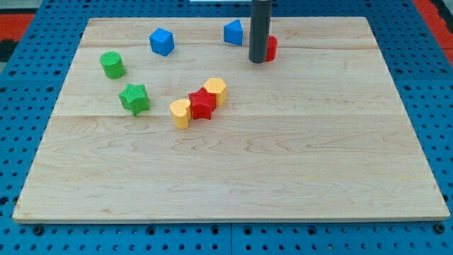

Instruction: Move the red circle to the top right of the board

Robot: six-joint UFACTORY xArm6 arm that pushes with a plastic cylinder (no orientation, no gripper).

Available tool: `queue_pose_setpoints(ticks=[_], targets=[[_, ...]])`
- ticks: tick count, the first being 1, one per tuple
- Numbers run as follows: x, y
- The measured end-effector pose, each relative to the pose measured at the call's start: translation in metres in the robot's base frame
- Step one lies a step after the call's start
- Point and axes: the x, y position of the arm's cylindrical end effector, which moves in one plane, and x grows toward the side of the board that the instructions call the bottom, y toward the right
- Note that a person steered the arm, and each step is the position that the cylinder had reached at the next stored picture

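Rod only, no jaws to open or close; my tip (259, 61) sat near the board's (297, 163) top edge, touching the red circle (271, 48), which showed mostly hidden on the rod's right. Blue block (233, 32) just left of rod. Blue cube (161, 41), green cylinder (112, 64), green star (134, 98) toward the top-left corner. Yellow heart (181, 112), red star (202, 104), yellow hexagon (215, 91) touching in a row mid-board.

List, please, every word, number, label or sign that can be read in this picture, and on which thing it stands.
None: no readable text on the wooden board, on the blocks, or on my tip, which stands against the left side of the red circle.
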Motion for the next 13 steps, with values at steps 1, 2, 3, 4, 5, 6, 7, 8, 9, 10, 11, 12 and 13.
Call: queue_pose_setpoints(ticks=[1,2,3,4,5,6,7,8,9,10,11,12,13], targets=[[0.0,-0.019],[-0.011,-0.014],[-0.022,0.016],[-0.031,0.044],[-0.03,0.037],[-0.002,0.038],[0.021,0.07],[0.021,0.079],[0.021,0.079],[0.021,0.079],[0.02,0.079],[0.019,0.076],[0.018,0.074]])
